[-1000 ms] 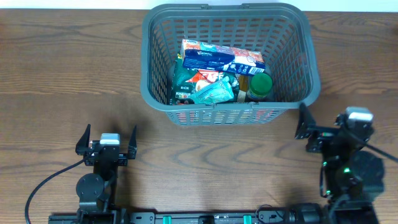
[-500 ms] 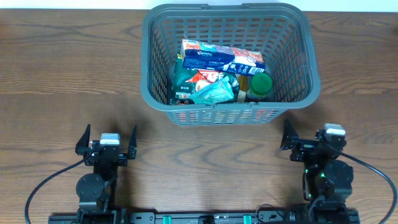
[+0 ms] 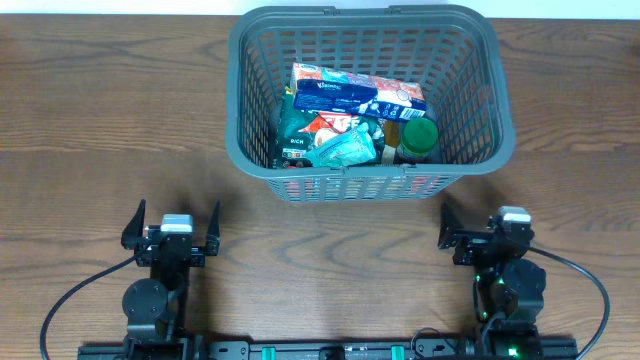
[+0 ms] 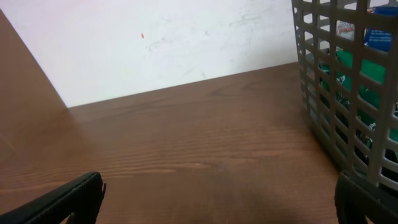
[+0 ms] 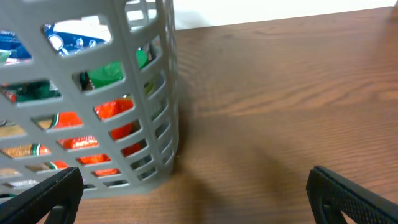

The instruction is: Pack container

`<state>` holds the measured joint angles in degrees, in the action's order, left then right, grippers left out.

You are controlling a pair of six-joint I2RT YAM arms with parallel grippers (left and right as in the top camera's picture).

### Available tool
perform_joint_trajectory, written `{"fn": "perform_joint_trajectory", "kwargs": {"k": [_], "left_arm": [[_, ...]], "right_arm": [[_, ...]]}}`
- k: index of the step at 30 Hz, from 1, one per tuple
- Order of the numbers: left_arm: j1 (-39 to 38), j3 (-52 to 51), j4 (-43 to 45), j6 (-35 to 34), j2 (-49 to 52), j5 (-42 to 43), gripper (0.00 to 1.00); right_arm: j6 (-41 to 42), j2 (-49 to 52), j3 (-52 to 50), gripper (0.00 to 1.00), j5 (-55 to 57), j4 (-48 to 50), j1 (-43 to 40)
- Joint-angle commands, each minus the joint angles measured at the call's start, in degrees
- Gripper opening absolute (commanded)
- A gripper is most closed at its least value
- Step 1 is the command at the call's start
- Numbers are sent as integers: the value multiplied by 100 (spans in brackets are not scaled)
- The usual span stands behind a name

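Note:
The container, a dark-grey slotted basket [image 3: 366, 170], stands at the back middle of the table. It holds a colourful box [image 3: 355, 92], green packets [image 3: 320, 140] and a green-lidded jar [image 3: 417, 134]. My left gripper [image 3: 170, 228] is open and empty near the front left. My right gripper [image 3: 487, 226] is open and empty near the front, just in front of the basket's front right corner. The basket's side shows in the left wrist view [image 4: 348, 118] and its corner in the right wrist view [image 5: 124, 106]. Nothing lies between either pair of fingers [image 4: 214, 199] [image 5: 193, 193].
The brown wooden table [image 3: 100, 120] runs to a white wall at the back [image 4: 186, 37]. Black cables [image 3: 70, 300] trail from both arm bases at the front edge.
My right arm has lowered toward the table near the basket's front right corner, with its gripper open. The left arm and the basket have not moved.

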<state>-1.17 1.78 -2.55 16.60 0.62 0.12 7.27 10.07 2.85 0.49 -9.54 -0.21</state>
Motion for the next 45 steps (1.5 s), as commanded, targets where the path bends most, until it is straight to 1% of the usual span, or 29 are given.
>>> {"fn": "perform_joint_trajectory", "kwargs": {"k": [1,7,12,45], "left_arm": [[35,-155,-142,72,-39,13,99],[35,-155,-142,72,-39,13,99],[35,-155,-142,72,-39,13,99],[35,-155,-142,72,-39,13,99]], "right_arm": [[-7,-238,-42,99,-144,66,-59],[-457,-614,-42,99,-140,66,-57],[-479,-984,-42,99,-140,83,-57],[-415,-979,-50,99,-240,96,-50]]}}
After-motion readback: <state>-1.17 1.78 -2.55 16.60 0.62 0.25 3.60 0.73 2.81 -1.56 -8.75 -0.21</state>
